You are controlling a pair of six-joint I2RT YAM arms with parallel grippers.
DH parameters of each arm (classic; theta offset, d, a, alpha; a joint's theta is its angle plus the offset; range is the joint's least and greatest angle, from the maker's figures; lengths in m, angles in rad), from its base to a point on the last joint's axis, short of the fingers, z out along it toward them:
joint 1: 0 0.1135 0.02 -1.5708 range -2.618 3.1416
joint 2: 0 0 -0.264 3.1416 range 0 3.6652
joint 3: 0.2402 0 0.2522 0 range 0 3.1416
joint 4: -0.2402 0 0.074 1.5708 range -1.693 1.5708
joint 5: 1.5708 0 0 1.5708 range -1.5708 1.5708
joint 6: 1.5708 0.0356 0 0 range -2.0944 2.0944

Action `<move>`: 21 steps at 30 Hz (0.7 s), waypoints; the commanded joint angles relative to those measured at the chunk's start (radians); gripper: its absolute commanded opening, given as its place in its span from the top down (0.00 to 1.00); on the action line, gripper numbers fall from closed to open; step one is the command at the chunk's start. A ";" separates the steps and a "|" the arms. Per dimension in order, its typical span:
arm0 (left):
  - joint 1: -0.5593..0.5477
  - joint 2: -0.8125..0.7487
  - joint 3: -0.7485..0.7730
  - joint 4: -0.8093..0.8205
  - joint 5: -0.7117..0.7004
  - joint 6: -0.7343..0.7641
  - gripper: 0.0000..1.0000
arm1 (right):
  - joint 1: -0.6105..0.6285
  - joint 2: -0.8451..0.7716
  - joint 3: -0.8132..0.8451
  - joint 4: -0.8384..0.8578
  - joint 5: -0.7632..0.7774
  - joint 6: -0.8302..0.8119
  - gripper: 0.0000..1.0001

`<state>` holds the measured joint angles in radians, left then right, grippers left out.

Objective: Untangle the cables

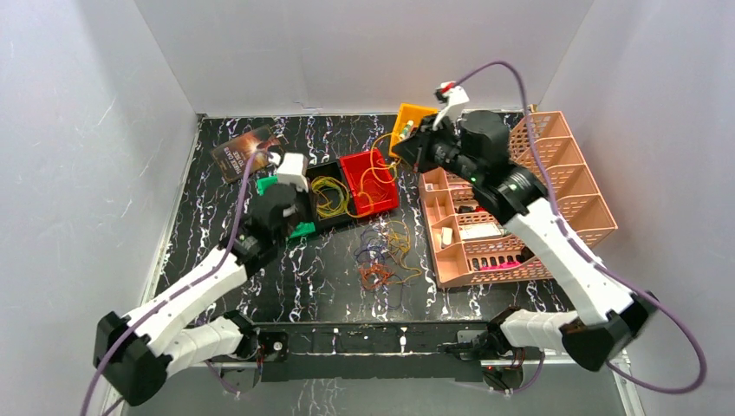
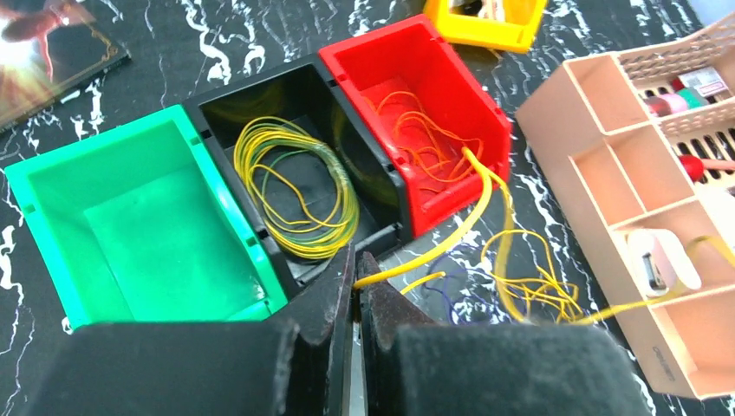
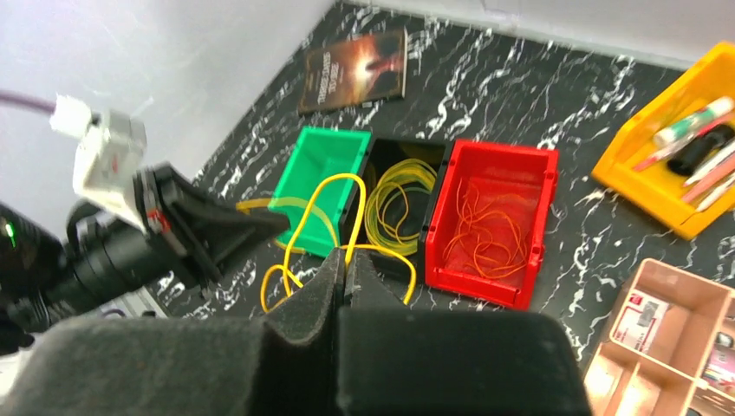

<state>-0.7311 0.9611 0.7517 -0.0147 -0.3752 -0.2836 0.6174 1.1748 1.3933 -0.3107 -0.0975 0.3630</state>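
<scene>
White walls (image 1: 347, 52) close in a black marbled table (image 1: 329, 269), and the loose cables (image 1: 386, 256) lie in a heap of orange, yellow and dark strands on its middle, between the row of small bins and the arm bases. One yellow cable (image 2: 425, 257) hangs in the air, apart from that heap. The left gripper (image 2: 355, 270), jaws pressed together, pinches it at the fingertips just in front of the black bin (image 2: 381, 186). From there it runs up past the corner of the red bin (image 2: 451, 95). The right gripper (image 3: 344, 264) hangs above the bins with its jaws also closed, and a loop of the same yellow strand seems to be caught at its tip, though the wire is too thin to be sure. A yellow coil (image 2: 342, 186) lies in the black bin, orange wires (image 2: 416, 130) lie in the red one, and the green bin (image 2: 130, 217) adjoins the black one. A peach organiser basket (image 1: 555, 165) stands to the right.
</scene>
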 commanded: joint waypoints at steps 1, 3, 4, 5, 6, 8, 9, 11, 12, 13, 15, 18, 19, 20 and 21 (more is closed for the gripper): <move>0.206 0.108 0.062 0.007 0.330 -0.057 1.00 | 0.003 0.082 0.014 0.109 -0.089 0.007 1.00; 0.259 0.187 0.101 0.019 0.403 -0.057 1.00 | 0.003 0.106 0.006 0.118 -0.086 0.004 1.00; 0.275 0.234 0.127 0.020 0.432 -0.051 1.00 | 0.003 0.112 0.000 0.122 -0.085 0.003 1.00; 0.283 0.281 0.154 0.019 0.448 -0.047 1.00 | 0.004 0.112 -0.012 0.125 -0.083 0.003 1.00; 0.288 0.323 0.181 0.016 0.458 -0.044 1.00 | 0.003 0.110 -0.028 0.136 -0.078 0.003 1.00; 0.296 0.431 0.230 0.005 0.473 -0.040 1.00 | 0.004 0.101 -0.066 0.149 -0.060 0.007 1.00; 0.302 0.471 0.260 -0.003 0.474 -0.042 1.00 | 0.004 0.096 -0.081 0.157 -0.057 0.009 1.00; 0.316 0.544 0.296 -0.010 0.480 -0.047 1.00 | 0.003 0.089 -0.116 0.167 -0.058 0.017 1.00; 0.323 0.574 0.317 -0.017 0.478 -0.052 1.00 | 0.004 0.085 -0.135 0.171 -0.060 0.021 1.00; 0.332 0.605 0.338 -0.033 0.471 -0.058 1.00 | 0.004 0.079 -0.151 0.175 -0.062 0.024 1.00; 0.343 0.653 0.378 -0.060 0.459 -0.063 1.00 | 0.003 0.068 -0.177 0.186 -0.063 0.032 1.00; 0.352 0.705 0.408 -0.057 0.443 -0.062 1.00 | 0.003 0.054 -0.206 0.197 -0.059 0.040 1.00; 0.353 0.723 0.424 -0.068 0.444 -0.060 1.00 | 0.003 0.050 -0.211 0.197 -0.059 0.042 1.00; 0.354 0.746 0.445 -0.085 0.448 -0.056 1.00 | 0.004 0.048 -0.216 0.198 -0.059 0.044 1.00; 0.354 0.765 0.465 -0.105 0.453 -0.051 1.00 | 0.003 0.047 -0.220 0.199 -0.060 0.044 1.00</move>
<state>-0.3855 1.6936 1.1275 -0.0570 0.0608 -0.3370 0.6174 1.2697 1.1778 -0.1970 -0.1566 0.3931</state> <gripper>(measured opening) 0.010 0.020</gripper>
